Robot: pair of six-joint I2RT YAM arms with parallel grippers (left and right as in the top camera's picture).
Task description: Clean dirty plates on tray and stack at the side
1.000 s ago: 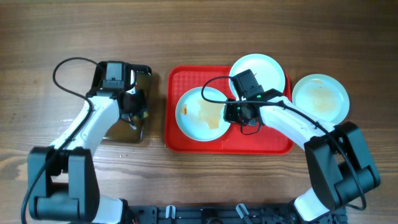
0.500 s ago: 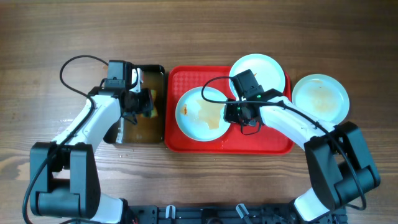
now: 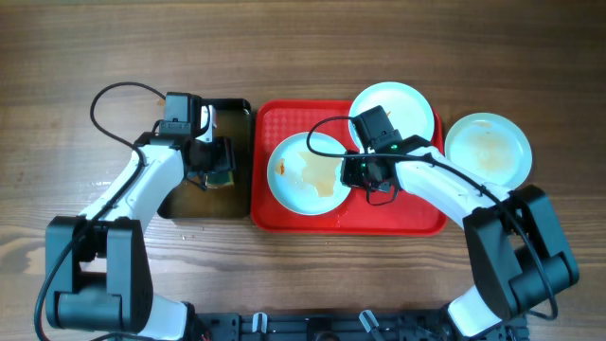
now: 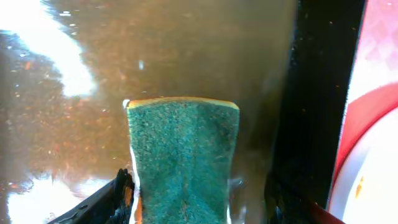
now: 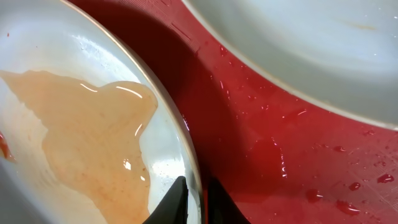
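The left fingers (image 4: 112, 202) are open above a green sponge (image 4: 183, 155) in the black tray (image 3: 227, 199) of brown water, just left of the red tray (image 3: 398, 216). The right fingers (image 5: 174, 205) pinch the rim of the smeared plate (image 3: 303, 175), which lies inside the red tray. A second plate (image 3: 398, 109) overlaps the red tray's far right corner. A third plate (image 3: 488, 147) sits on the tabletop (image 3: 303, 47) just right of the red tray.

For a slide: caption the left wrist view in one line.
Left gripper open above a green sponge in the black tray's brownish water; red tray at right.
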